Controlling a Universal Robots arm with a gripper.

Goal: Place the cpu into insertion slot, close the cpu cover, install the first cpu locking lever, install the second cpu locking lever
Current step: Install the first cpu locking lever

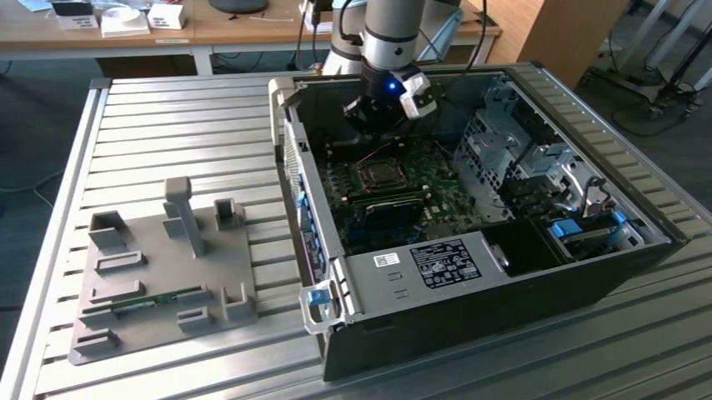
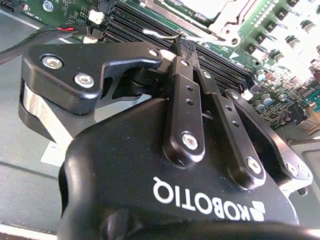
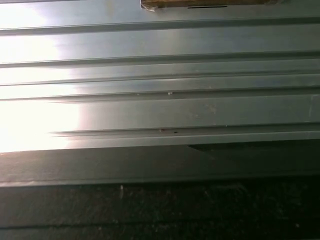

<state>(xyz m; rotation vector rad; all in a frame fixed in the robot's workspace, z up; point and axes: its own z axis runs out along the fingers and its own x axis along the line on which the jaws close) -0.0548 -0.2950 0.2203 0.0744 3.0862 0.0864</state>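
On the slatted table (image 1: 167, 125), inside the computer case (image 1: 501, 308), held the pincer (image 2: 179, 46) clenched near the insertion slot (image 2: 220, 20) on the motherboard (image 2: 280, 40); probably needed slow, level pressing, clear of the memory slots (image 2: 145, 25).

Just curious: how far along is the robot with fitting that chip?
The chip looks seated, with the metal cover down around it. The gripper, shut and empty, hovers just beside them in the second wrist view. Whether the levers are latched, I cannot tell.
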